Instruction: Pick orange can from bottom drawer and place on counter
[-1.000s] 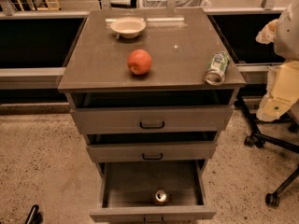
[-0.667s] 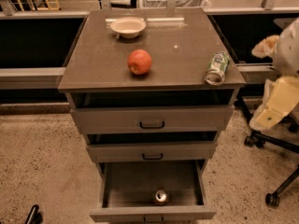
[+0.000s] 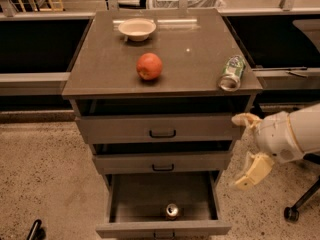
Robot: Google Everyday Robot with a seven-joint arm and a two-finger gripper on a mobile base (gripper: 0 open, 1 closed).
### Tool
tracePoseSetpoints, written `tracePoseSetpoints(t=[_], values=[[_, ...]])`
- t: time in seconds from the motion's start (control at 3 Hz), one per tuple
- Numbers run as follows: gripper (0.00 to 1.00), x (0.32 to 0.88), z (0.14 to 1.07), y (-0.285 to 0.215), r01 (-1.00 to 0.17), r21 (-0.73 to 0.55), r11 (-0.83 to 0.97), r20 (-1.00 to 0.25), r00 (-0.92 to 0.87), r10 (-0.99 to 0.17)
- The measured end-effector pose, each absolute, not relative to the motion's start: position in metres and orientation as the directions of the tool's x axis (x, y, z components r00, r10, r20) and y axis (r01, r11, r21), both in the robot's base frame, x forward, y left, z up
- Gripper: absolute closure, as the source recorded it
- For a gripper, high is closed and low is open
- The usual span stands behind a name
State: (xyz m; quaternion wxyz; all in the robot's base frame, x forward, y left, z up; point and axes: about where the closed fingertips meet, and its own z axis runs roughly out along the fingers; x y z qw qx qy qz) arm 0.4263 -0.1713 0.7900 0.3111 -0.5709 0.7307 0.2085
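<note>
The orange can (image 3: 172,210) stands upright in the open bottom drawer (image 3: 162,228), near its front wall, silver top showing. The counter (image 3: 115,74) is the grey-brown top of the drawer cabinet. My gripper (image 3: 246,152) is at the right of the cabinet, level with the two upper drawers. Its cream fingers (image 3: 254,170) are spread apart and hold nothing. It is above and to the right of the can, well apart from it.
On the counter lie a red apple (image 3: 149,66), a white bowl (image 3: 137,29) at the back, and a green-and-white can (image 3: 232,73) on its side at the right edge. The two upper drawers (image 3: 159,129) are slightly open. A chair wheel (image 3: 291,213) stands at the lower right.
My arm has swung down from beside the counter's right edge to beside the drawers, closer to the cabinet. The can, apple, bowl and drawers have not moved.
</note>
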Motion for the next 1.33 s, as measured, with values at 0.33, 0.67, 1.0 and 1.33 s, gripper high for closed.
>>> tracePoseSetpoints(t=[0.33, 0.67, 1.0, 1.33], values=[[0.0, 0.425, 0.79, -0.17, -0.962, -0.057, 0.266, -0.721, -0.145, -0.678], [0.0, 0.44, 0.741, -0.161, -0.956, -0.05, 0.29, -0.785, -0.142, -0.603], [0.0, 0.438, 0.654, -0.136, -0.964, -0.084, 0.251, -0.791, -0.089, -0.605], [0.0, 0.444, 0.586, -0.125, -0.963, -0.121, 0.241, -0.773, -0.061, -0.632]])
